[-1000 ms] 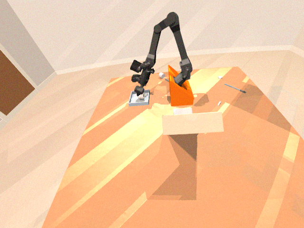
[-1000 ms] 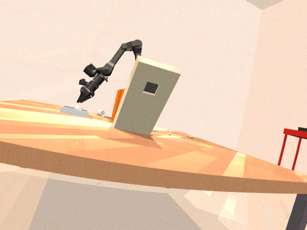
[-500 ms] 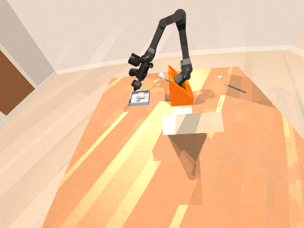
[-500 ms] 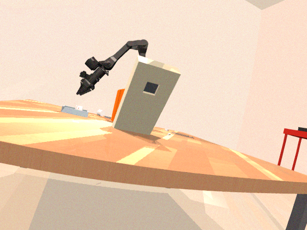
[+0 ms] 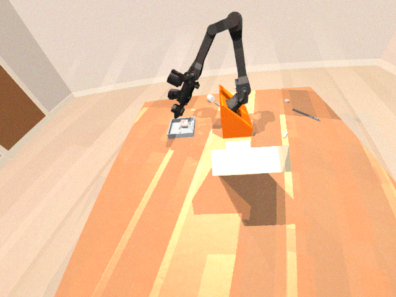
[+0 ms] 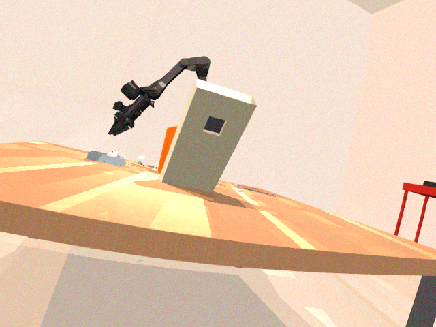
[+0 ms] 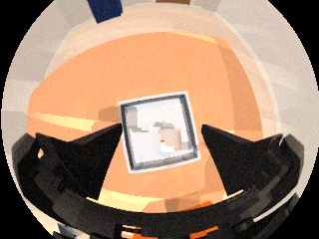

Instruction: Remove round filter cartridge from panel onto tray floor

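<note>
The pale filter cartridge [image 5: 184, 124] lies on the floor of the small grey tray [image 5: 181, 127]; it also shows in the wrist view [image 7: 166, 141] inside the tray [image 7: 159, 131], and as a small white shape above the tray rim [image 6: 105, 157] in the exterior view. My gripper [image 5: 176, 111] hangs above the tray, open and empty, clear of the cartridge; in the exterior view the gripper [image 6: 116, 130] is well above the table. The grey service panel [image 6: 208, 139] leans on the table with an empty dark square opening [image 6: 214, 125].
An orange wedge stand [image 5: 234, 119] holds the arm base behind the panel [image 5: 249, 160]. A white cylinder [image 5: 210, 98] lies behind the tray. A small white piece [image 5: 286, 100] and a thin dark rod [image 5: 305, 115] lie at the far right.
</note>
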Tool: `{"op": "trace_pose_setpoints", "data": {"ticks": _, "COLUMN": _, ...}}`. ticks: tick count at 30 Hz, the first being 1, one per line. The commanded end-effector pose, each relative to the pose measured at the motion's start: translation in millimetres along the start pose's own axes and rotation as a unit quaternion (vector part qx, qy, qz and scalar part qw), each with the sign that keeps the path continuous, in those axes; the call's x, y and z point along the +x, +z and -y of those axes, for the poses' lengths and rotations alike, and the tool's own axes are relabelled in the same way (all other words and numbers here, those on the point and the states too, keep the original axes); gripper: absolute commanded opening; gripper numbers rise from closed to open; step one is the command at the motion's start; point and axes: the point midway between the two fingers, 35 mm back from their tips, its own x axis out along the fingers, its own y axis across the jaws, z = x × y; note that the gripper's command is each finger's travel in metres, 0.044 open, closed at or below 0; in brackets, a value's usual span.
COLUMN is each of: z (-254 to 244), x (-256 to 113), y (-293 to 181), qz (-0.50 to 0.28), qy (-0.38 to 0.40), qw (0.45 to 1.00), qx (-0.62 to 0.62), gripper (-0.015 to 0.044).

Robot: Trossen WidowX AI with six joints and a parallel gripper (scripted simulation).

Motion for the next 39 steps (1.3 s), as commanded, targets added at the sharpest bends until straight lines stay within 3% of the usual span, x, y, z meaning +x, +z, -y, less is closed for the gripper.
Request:
{"op": "trace_pose_setpoints", "data": {"ticks": 1, "z": -0.1, "x": 0.2, "y": -2.2, "qz": -0.002, "qy": 0.000, "qw": 1.000, "qx": -0.001, "gripper": 0.0440}}
{"op": "trace_pose_setpoints", "data": {"ticks": 39, "z": -0.1, "x": 0.2, "y": -2.2, "qz": -0.002, "qy": 0.000, "qw": 1.000, "qx": -0.001, "gripper": 0.0440}}
